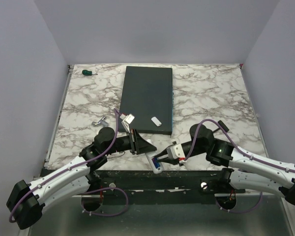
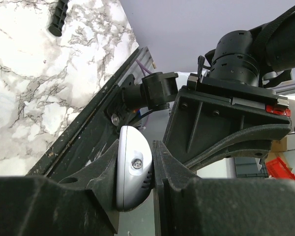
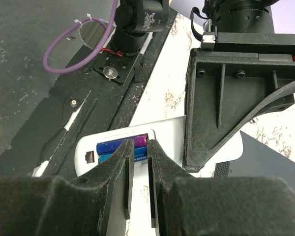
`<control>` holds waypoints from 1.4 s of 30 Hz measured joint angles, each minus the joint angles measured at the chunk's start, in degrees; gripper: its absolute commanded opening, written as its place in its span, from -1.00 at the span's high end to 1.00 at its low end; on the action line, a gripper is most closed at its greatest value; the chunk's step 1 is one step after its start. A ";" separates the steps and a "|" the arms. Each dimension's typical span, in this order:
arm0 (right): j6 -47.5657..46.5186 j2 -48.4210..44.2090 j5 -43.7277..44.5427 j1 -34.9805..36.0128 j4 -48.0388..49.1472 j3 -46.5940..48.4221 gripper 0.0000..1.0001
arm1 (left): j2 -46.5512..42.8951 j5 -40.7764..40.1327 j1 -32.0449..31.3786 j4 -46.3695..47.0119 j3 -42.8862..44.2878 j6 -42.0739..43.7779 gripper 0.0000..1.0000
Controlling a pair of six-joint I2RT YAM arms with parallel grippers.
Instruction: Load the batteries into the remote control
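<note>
left gripper [image 2: 136, 160] clamps smooth white plastic remote control [image 3: 168, 132], bay up; cylindrical batteries [image 3: 113, 146] lie lengthwise; right gripper [image 3: 140, 147] nearly closed.

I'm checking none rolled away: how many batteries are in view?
2. Both lie side by side in the remote control bay: the purple-blue battery above, the blue battery below it and partly hidden. No others show.

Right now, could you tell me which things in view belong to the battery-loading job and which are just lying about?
Job in hand: remote control, clamped in the left tool; batteries, in its bay; right tool, at the bay.
Lying about: green-handled screwdriver; dark grey slab; small white cover piece; T-shaped tool.
</note>
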 measured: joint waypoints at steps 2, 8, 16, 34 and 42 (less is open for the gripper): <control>0.00 0.26 -0.17 0.00 0.00 0.00 0.54 | -0.20 -0.09 0.00 -0.52 0.00 0.17 1.00; -0.24 0.85 -0.57 0.00 0.00 0.02 0.54 | -0.39 -0.17 0.00 -1.09 -0.02 0.48 1.00; -0.90 1.77 -1.03 0.00 -0.44 0.37 0.55 | -0.44 -0.17 0.00 -1.22 -0.02 0.79 1.00; -3.02 2.69 -0.98 -0.07 -2.29 2.08 0.50 | -2.56 -1.64 0.02 -1.25 -0.59 0.59 1.00; -4.00 2.75 -0.48 -0.07 -2.80 2.16 0.25 | -2.56 -1.70 0.20 -0.98 -0.68 -0.09 1.00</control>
